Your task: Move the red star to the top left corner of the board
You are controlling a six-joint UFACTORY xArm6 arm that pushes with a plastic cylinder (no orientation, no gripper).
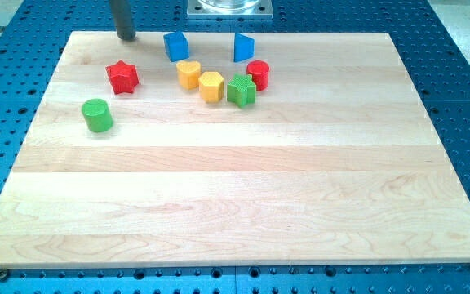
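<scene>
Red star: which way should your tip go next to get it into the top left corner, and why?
Probably around to the star's lower right. My tip sits at the board's top left edge, above the red star and apart from it, so pushing from here would drive it away from the corner.

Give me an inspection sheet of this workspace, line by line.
Surface: pale wooden board on a blue perforated table.
Job's things: red star near the view's top left, not in the corner.
Clutter: green cylinder; blue block; blue wedge; yellow heart; yellow hexagon; green block; red cylinder.
Gripper: none; my tip at the board's top edge, above the red star, apart from it.
Cables: nothing seen.
Surroundings: metal base plate at the view's top.
</scene>
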